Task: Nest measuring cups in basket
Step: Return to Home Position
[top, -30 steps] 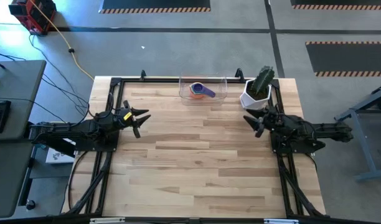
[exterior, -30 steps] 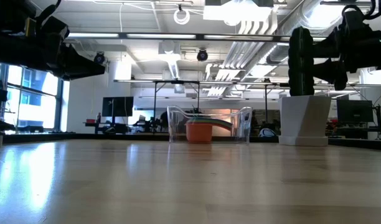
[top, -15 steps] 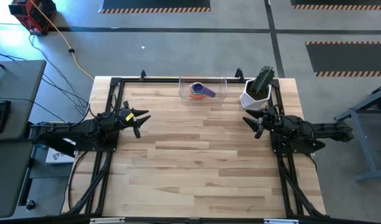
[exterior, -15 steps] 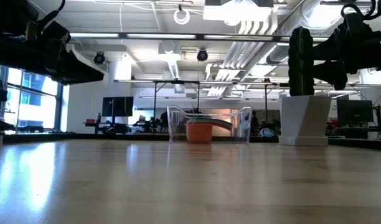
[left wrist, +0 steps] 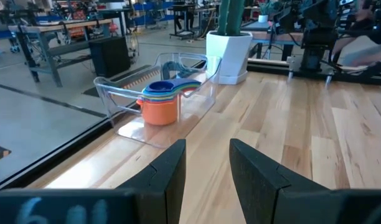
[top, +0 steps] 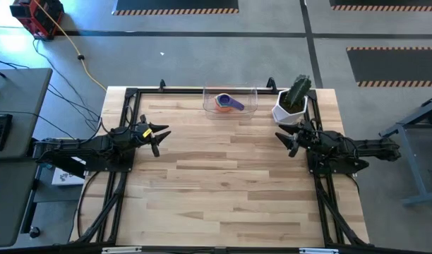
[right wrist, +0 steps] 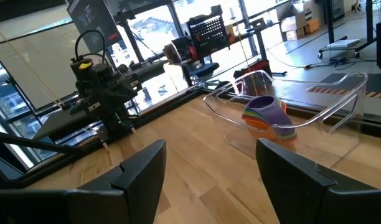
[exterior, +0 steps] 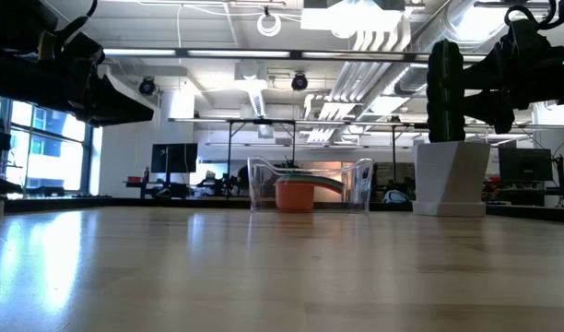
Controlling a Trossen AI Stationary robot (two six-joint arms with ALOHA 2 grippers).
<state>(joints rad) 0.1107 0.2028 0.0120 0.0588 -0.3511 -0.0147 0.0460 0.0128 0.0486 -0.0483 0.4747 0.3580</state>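
Because the measuring cups (left wrist: 160, 102) sit as one stack inside the basket (top: 209, 107), neither arm has anything to carry. Both are held up at opposite sides of the table (top: 223, 190), well apart from the basket. Left gripper (top: 159, 139): near the left edge, pointing inward. The left wrist view shows its fingers (left wrist: 170, 171) parted by a moderate gap with only bare wood between them; nothing held. Right gripper (top: 285, 142): near the right edge, just beside the white cactus pot (top: 289, 111), not touching it as far as the high view shows. Its fingers (right wrist: 141, 165) stand wider apart, also empty. Judgement: this reads as a parked, resting pose, consistent with the job being done rather than a reach in progress. Basket: clear, low-walled, at the middle of the far edge, with the pot just beside it on the right arm's side. Contents: a single nest, upright on the basket floor. The orange cup is outermost and largest, blue and lighter rims show inside it, and the handles fan out in rainbow order toward one wall, purple uppermost. Count of cups cannot be confirmed, since the inner ones hide one another. No loose cup is visible on the table.
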